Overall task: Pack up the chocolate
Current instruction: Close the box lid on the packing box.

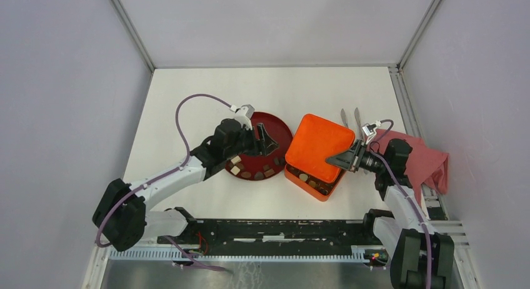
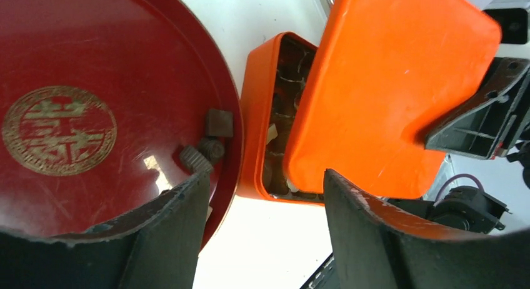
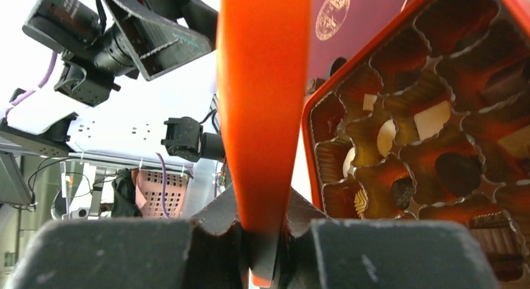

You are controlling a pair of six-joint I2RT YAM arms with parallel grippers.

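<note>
Right claw [image 3: 262, 239] clamped on lid [image 1: 319, 145] edge, holding it tilted above box [image 2: 253, 114], likely keeping cells reachable. Left claw [image 2: 265, 195] jaws apart, empty. Chocolate [image 2: 219, 122] just ahead on plate [image 2: 156, 64]; more in box beside right claw.

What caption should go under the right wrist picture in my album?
The right gripper clamps the orange lid edge-on; chocolate sits in the open box beside it.

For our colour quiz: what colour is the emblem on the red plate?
Gold. The emblem shows best in the left wrist view.
</note>
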